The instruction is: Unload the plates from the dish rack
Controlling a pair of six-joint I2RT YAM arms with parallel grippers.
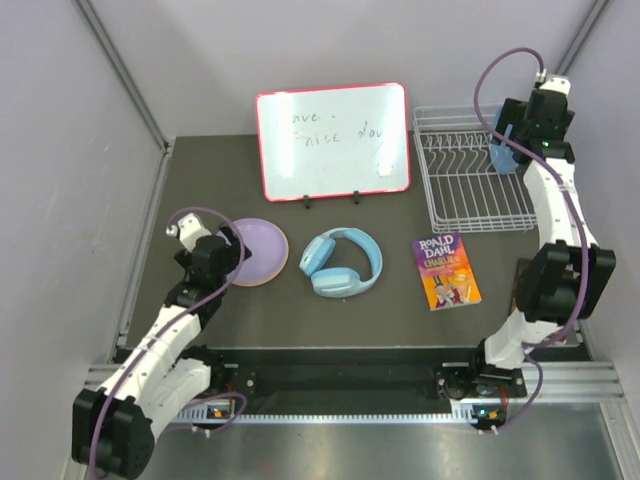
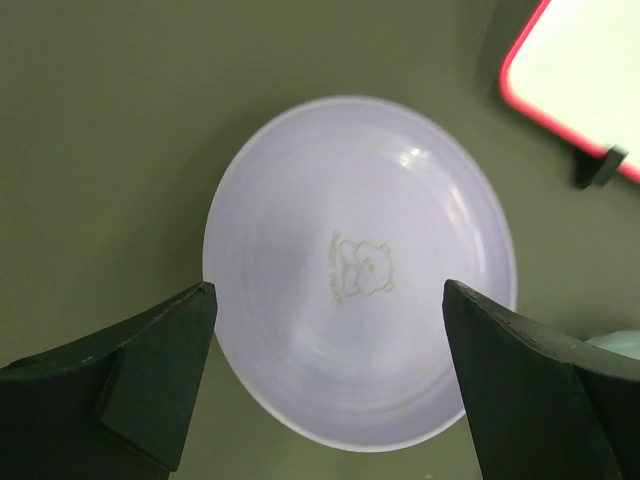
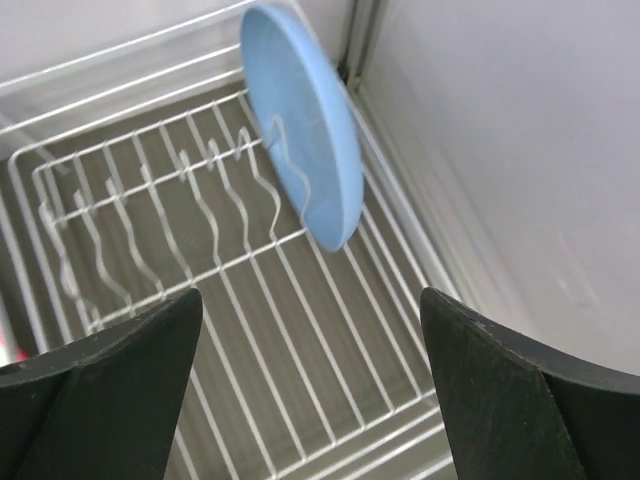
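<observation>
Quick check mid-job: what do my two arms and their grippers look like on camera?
The left arm and right arm both have white links with bulky black joints, and a purple cable runs along each. The left gripper and right gripper have broad, dark, matte, wedge-shaped fingers without visible markings.

The lavender plate (image 2: 360,270) bears a faint tan bear outline at its centre. The light blue plate (image 3: 300,120) is plain, and the dish rack (image 3: 250,255) is white wire. The whiteboard (image 1: 333,142) is white with a red frame and faint grey handwriting, the headphones (image 1: 342,263) are light blue, and the book (image 1: 446,271) is purple and orange.
</observation>
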